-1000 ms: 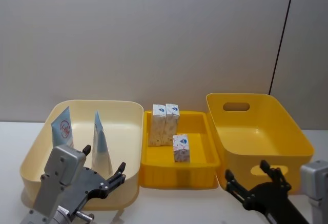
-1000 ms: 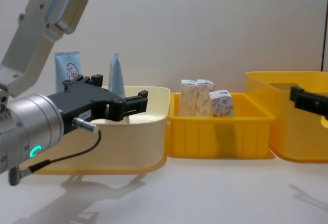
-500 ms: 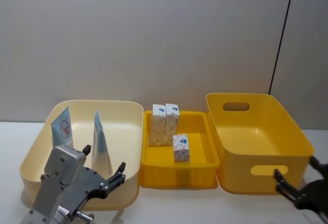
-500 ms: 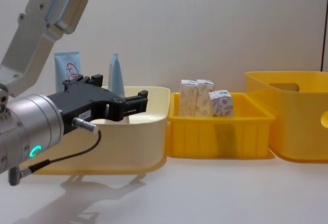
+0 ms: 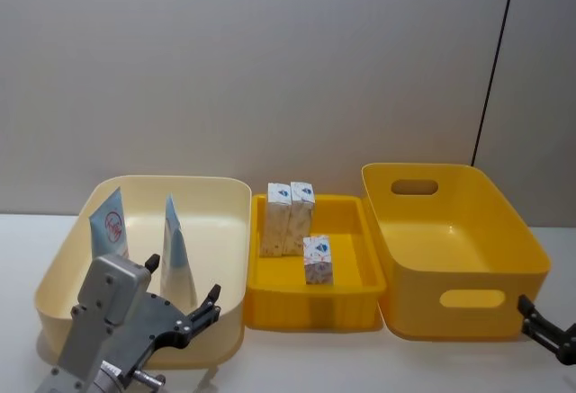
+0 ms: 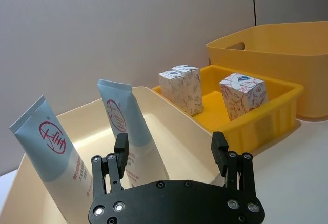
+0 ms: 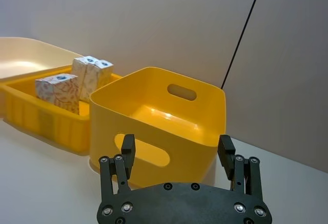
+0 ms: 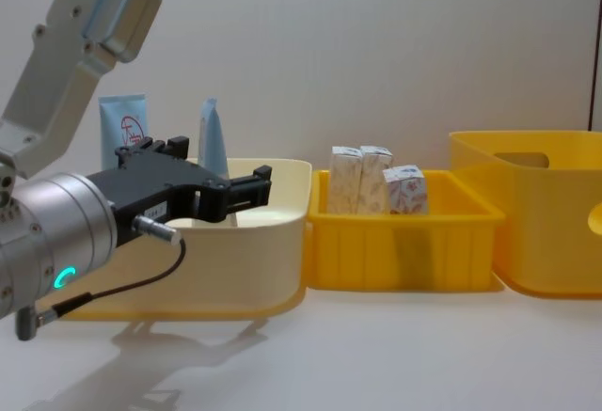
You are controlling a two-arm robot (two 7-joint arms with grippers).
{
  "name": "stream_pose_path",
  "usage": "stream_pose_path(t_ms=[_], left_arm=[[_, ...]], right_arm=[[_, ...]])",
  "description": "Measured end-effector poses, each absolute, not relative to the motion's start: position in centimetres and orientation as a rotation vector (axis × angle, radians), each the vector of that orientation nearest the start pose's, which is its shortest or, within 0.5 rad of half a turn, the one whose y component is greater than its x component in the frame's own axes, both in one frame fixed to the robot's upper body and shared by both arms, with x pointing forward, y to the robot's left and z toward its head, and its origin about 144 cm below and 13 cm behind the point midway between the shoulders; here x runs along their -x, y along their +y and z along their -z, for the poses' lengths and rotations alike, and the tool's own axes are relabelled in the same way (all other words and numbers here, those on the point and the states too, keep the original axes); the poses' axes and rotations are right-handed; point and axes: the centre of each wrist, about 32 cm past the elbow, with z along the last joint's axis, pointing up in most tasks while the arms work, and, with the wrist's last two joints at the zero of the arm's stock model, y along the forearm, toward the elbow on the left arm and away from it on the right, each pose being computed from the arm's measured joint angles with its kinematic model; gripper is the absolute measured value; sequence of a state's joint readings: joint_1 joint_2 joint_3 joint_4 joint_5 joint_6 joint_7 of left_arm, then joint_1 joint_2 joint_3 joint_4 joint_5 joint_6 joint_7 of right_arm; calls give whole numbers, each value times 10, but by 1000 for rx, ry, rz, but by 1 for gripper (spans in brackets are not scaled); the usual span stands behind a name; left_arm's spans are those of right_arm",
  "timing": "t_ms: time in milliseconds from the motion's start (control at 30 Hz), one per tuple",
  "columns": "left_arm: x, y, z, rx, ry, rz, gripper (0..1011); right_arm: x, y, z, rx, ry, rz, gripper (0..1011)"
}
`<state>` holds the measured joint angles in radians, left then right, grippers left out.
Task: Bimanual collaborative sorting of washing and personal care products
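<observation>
My left gripper [image 6: 170, 146] hovers over the near edge of the cream plastic bin [image 5: 229, 186], jaws wide and empty. Inside that bin, a pale-blue squeeze tube with a red logo [image 5: 111, 225] leans by the left wall, and a second pale-blue tube [image 5: 176, 251] stands nearer the middle. Three cream-white cartons with reddish print [image 5: 290, 218] stand in the shallow yellow tray [image 5: 346, 310] in the middle. My right gripper [image 7: 176, 144] sits low over the white table [image 5: 315, 357], just off the deep yellow bin [image 5: 414, 301], jaws wide and holding nothing.
</observation>
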<state>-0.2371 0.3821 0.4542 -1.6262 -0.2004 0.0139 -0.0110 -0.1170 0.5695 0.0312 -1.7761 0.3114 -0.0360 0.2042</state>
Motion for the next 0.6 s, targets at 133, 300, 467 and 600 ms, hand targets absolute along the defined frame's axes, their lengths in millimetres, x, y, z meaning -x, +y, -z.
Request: stream_pose_path(t_ms=[133, 300, 467, 600], left_arm=[[-492, 198, -1204, -61, -268, -1124, 1003], [-492, 198, -1204, -61, -268, -1124, 1003], [-492, 198, -1204, -61, -268, -1124, 1003], [-492, 198, -1204, -61, -268, -1124, 1003]], right_arm=[[-429, -357, -1218, 117, -238, 1268, 1001], [-427, -346, -1225, 93, -167, 1254, 1001], [-425, -334, -1232, 76, -91, 1234, 1001], [-425, -323, -1239, 64, -25, 1211, 1001]])
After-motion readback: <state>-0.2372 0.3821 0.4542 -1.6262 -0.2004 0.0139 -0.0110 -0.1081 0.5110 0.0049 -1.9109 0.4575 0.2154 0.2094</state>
